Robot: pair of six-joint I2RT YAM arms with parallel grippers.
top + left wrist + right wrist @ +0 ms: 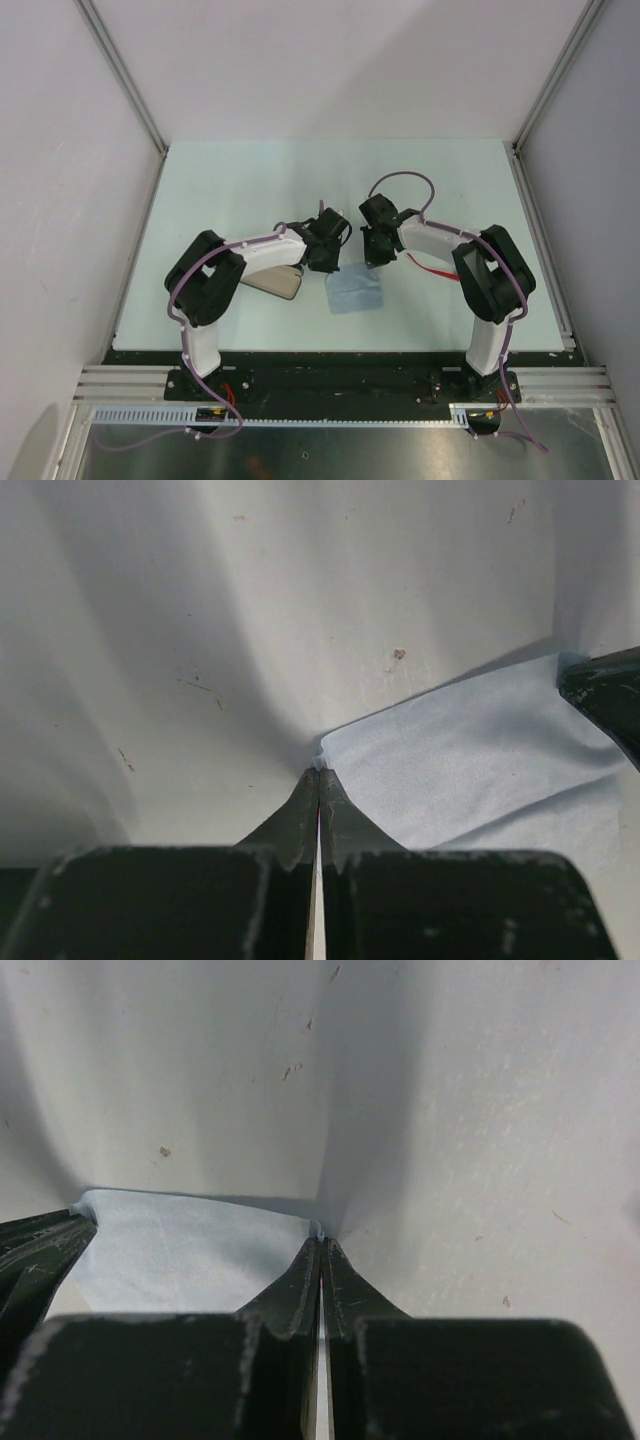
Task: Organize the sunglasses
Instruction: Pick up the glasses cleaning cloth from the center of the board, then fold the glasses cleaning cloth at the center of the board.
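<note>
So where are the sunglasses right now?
Top view: the sunglasses lie on the table's right half, mostly hidden under the right arm, just right of the blue cloth.

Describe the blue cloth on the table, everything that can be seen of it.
The cloth is a pale grey-blue square of thin, soft-looking fabric. It lies spread on the table between the two arms, mostly flat with faint ripples. Its two far corners are pinched: the left gripper is shut on one and the right gripper on the other, and each corner lifts slightly at the fingertips. Nothing rests on top of it.
</note>
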